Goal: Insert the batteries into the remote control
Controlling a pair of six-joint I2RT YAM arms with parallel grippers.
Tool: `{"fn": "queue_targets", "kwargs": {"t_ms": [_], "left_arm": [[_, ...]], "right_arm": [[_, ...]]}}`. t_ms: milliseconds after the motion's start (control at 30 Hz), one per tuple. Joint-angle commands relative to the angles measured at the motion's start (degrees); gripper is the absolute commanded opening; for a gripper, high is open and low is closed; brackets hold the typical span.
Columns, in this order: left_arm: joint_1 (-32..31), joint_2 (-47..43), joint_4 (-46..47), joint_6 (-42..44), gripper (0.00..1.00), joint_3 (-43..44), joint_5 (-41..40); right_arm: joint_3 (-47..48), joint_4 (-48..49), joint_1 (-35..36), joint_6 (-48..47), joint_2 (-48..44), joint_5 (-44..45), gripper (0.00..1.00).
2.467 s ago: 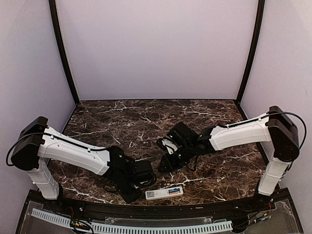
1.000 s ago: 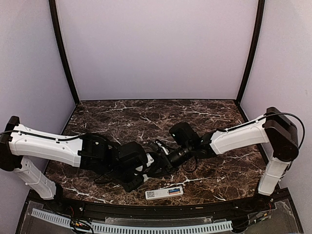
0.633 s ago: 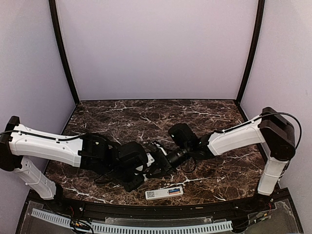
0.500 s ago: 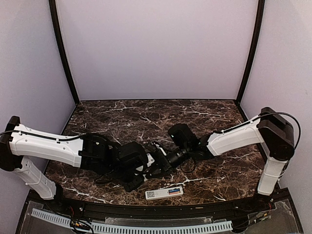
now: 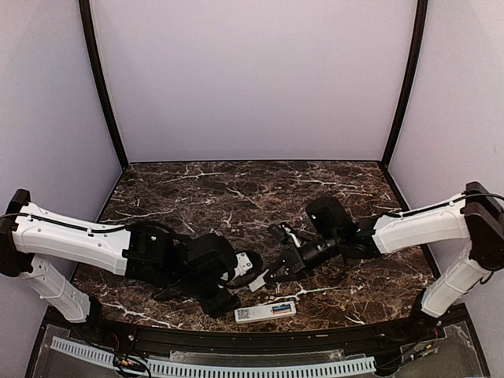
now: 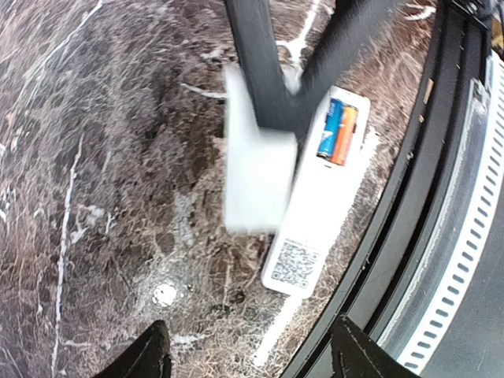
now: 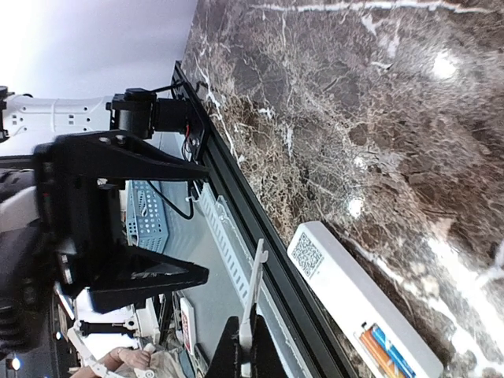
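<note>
The remote control (image 5: 257,313) lies back-up near the table's front edge, its QR sticker (image 6: 294,264) towards the left arm. The orange-red and blue batteries (image 6: 337,135) lie side by side in its open recess (image 7: 384,346). My right gripper (image 5: 272,276) is shut on a thin white battery cover (image 6: 258,169), which hangs just above the remote's left part. In the right wrist view the cover (image 7: 252,303) shows edge-on between my fingers. My left gripper (image 5: 246,266) stands open just left of the cover, with nothing between its fingertips (image 6: 153,358).
A black rail (image 5: 236,340) and a white slotted cable strip (image 5: 213,367) run along the table's front edge, right beside the remote. Dark marble table (image 5: 236,189) stretches back to the pale walls. A blue basket (image 7: 150,224) lies beyond the edge.
The two grippers met above the table; my left gripper has opened and let go of the white cover. My right gripper has shut on it and drawn back to the right.
</note>
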Motion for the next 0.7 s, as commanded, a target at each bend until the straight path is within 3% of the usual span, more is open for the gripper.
{"fn": "queue_targets", "kwargs": {"t_ms": [0, 200, 367, 667], "left_arm": [[-2.23, -0.12, 6.96, 6.58, 0.69, -3.16, 1.64], [-3.60, 3.93, 17.55, 16.62, 0.78, -6.71, 6.30], [-3.37, 7.70, 22.02, 21.54, 0.85, -7.43, 7.28], [0.02, 12.45, 18.85, 22.36, 0.86, -3.98, 9.95]], "right_arm": [[-5.93, -5.51, -2.58, 0.98, -10.92, 6.27, 0.00], [-13.34, -13.00, -8.31, 1.21, -21.10, 8.83, 0.00], [-14.89, -14.26, -10.82, -0.07, -22.53, 9.30, 0.00], [-14.96, -14.87, -11.92, -0.92, -24.43, 9.93, 0.00]]}}
